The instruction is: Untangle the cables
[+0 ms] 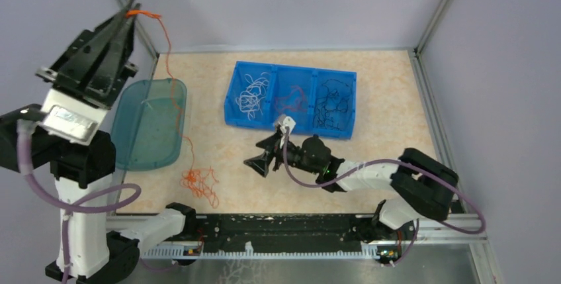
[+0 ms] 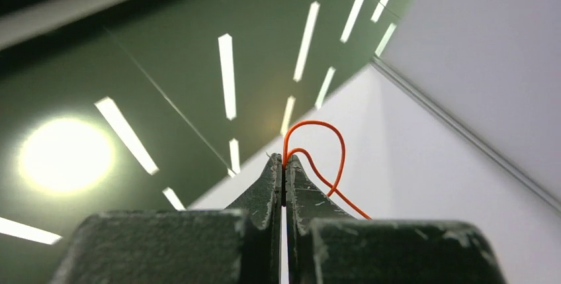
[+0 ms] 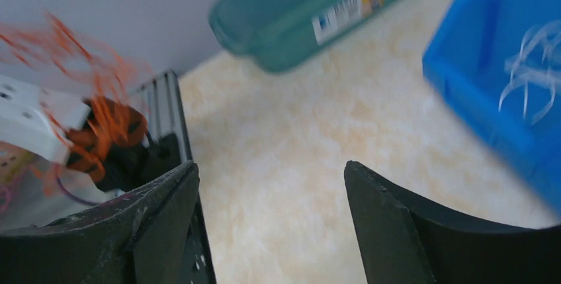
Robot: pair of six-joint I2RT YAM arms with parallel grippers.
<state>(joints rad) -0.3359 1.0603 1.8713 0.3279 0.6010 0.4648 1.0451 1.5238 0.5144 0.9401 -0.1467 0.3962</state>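
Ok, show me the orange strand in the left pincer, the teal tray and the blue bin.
orange strand (image 2: 316, 122), left wrist view, top of its loop.
teal tray (image 1: 145, 142), top external view, bare floor.
blue bin (image 1: 248, 121), top external view, front wall.

The orange cable has a smooth, glossy plastic coat. The left gripper is matt black, rough and scuffed. The bin is glossy blue plastic; the tray, translucent teal plastic. The table looks matt, speckled beige.
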